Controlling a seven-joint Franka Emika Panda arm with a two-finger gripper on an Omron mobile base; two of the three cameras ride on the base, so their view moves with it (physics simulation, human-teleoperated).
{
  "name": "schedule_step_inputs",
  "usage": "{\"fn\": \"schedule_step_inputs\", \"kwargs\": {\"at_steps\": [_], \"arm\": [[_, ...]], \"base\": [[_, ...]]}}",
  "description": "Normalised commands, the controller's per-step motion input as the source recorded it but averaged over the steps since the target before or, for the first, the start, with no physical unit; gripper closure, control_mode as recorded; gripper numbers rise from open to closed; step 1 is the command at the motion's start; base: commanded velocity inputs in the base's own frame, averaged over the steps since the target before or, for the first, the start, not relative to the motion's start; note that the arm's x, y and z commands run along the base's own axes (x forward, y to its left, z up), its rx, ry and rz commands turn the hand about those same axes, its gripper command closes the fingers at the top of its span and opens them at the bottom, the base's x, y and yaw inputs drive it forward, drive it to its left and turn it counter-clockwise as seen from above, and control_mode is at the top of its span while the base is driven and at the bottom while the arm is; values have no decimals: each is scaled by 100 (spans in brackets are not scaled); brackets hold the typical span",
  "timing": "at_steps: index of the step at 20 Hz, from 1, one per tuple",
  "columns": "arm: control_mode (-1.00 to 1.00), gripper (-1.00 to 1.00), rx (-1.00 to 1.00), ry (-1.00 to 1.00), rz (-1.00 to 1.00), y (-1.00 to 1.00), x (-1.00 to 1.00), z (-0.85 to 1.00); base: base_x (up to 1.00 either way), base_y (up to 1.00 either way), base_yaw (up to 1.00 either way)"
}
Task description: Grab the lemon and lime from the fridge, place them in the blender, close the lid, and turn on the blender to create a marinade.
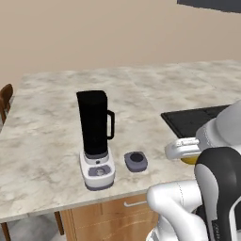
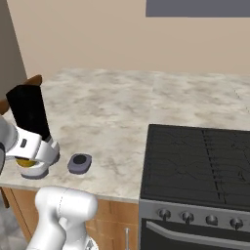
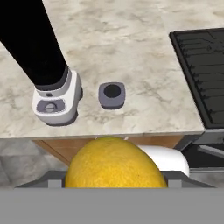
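Note:
My gripper point(image 3: 114, 180) is shut on the lemon point(image 3: 114, 164), a yellow fruit large at the bottom of the hand view. From the left base view the lemon point(image 1: 190, 160) peeks out under the hand, past the counter's front edge and right of the blender. The blender point(image 1: 95, 136), a black jar on a pale grey base, stands upright near the front edge with its top uncovered. The grey lid point(image 1: 136, 161) lies flat on the counter just right of the base. The lime and the fridge are out of view.
A black cooktop point(image 2: 195, 166) with front knobs takes up the counter's right side. The marble counter point(image 1: 47, 117) stretches wide behind the blender. A wooden chair point(image 1: 4, 101) stands at the far left end. Wood cabinet fronts point(image 1: 108, 214) sit below the edge.

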Motion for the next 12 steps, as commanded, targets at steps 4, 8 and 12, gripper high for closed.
{"fn": "schedule_step_inputs", "kwargs": {"at_steps": [4,8,12], "arm": [[-100,100,2,0,0,5,0,40],[-100,100,1,-7,0,48,32,92],[-100,100,0,-7,0,72,56,64]], "base": [[0,0,0],[0,0,0],[0,0,0]]}}
